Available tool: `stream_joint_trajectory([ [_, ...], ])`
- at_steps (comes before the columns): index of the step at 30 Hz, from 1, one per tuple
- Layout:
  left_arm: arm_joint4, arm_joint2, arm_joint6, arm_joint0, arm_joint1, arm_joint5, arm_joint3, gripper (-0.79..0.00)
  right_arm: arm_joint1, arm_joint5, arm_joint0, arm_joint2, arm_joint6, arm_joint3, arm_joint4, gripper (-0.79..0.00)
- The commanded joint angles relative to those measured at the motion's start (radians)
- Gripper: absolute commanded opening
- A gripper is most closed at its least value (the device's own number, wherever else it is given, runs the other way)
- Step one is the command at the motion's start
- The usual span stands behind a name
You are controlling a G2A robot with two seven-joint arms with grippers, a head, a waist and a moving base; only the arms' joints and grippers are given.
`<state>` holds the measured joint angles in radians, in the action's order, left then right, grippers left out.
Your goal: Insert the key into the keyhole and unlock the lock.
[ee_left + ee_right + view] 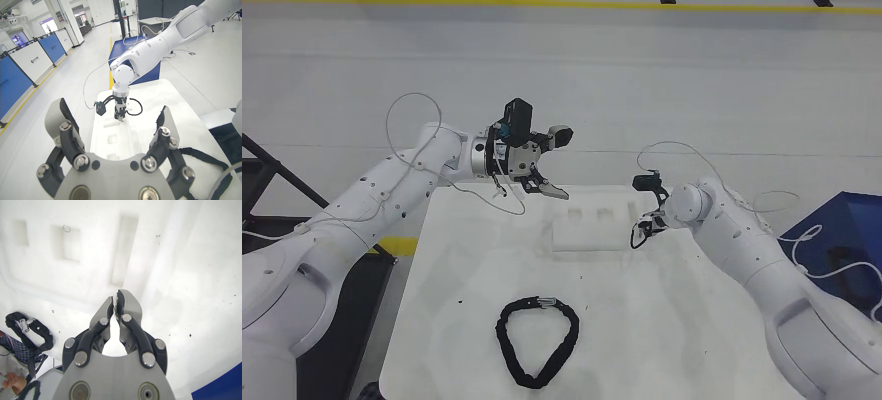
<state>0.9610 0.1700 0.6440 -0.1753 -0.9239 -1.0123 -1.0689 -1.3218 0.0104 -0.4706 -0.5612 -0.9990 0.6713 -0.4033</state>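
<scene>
Right tool (115,294) stands tip-down over the long end slot of a white foam tray (582,243). Its jaws are drawn almost together on a thin pale sliver that appears to be the key (114,307), though too little of it shows to be sure. Well apart from that tool, nearer the robot and toward the left arm's side, the lock (538,340) lies flat on the desk (442,300) as a closed, black-sleeved chain loop. Its chrome cylinder (25,327) is joined to the chain and touched by nothing. Left tool (557,162) hangs above the desk's far edge, on the other side of the tray from the lock, jaws spread wide and holding nothing. By this showing the job is at its opening stage. The key looks to be gripped at the tray, while carrying it across to the cylinder, lining it up, pushing it in and turning it are all yet to be done. Neither tool steadies the loop.
</scene>
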Motion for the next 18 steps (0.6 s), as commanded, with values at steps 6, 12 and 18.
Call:
stream_joint_trajectory([
  [6, 0.000, 0.000, 0.000, 0.000, 0.000, 0.000, 0.000, 0.000, 0.057, -0.056, -0.033, -0.081, -0.049, 0.172, -0.034, -0.785],
  [12, 0.000, 0.000, 0.000, 0.000, 0.000, 0.000, 0.000, 0.000, 0.144, -0.107, -0.142, -0.227, -0.132, 0.454, -0.070, -0.785],
  [18, 0.000, 0.000, 0.000, 0.000, 0.000, 0.000, 0.000, 0.000, 0.230, -0.135, -0.325, -0.431, -0.216, 0.788, -0.099, -0.785],
])
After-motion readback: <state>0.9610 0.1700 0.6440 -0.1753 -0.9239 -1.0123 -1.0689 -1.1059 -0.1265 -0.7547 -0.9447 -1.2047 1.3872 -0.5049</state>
